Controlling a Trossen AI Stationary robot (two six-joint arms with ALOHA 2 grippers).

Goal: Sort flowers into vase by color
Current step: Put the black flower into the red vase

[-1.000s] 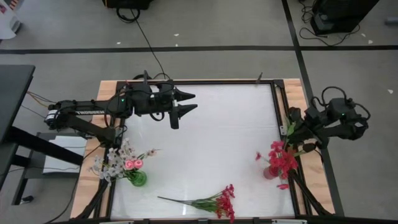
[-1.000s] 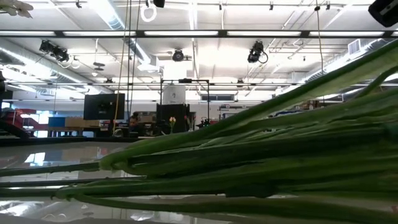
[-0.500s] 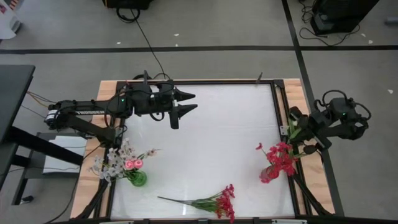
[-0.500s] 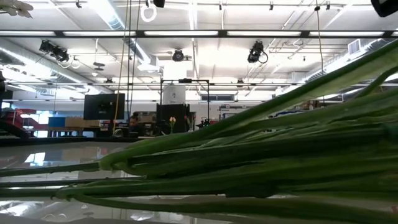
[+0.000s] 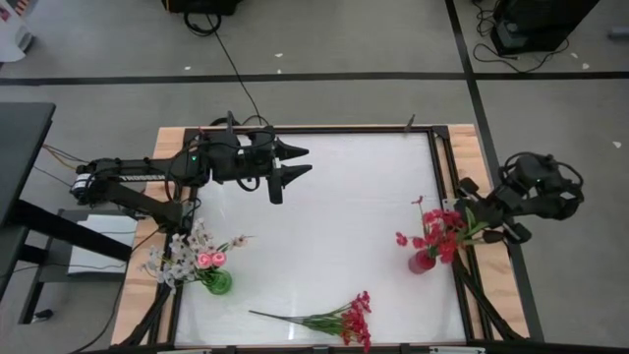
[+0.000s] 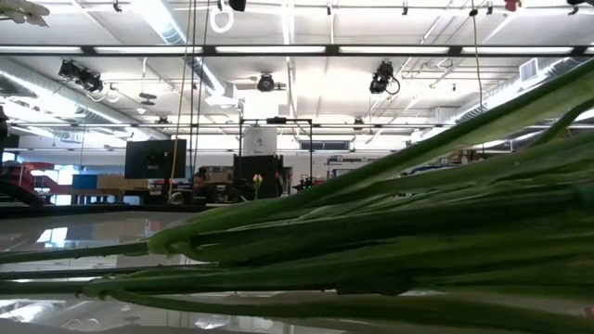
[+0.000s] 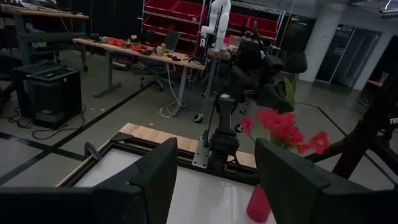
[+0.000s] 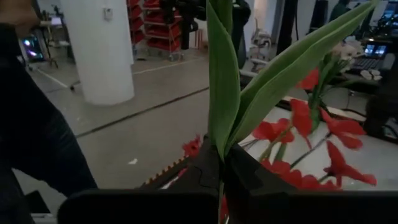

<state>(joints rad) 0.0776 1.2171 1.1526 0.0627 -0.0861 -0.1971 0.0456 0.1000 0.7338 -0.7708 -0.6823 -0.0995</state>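
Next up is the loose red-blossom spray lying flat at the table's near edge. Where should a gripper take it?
Probably the bare green stem end of the red-blossom spray, from straight above: it lies flat, thin stem pointing left, blossoms bunched right.

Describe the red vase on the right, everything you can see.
The red vase is small, smooth and pinkish-red, standing near the table's right edge. Red flowers on green stems stick out of it, leaning toward the right gripper, whose jaws are shut on a leafy green stem in the right wrist view. In the left wrist view the vase looks upright. Its material cannot be told.
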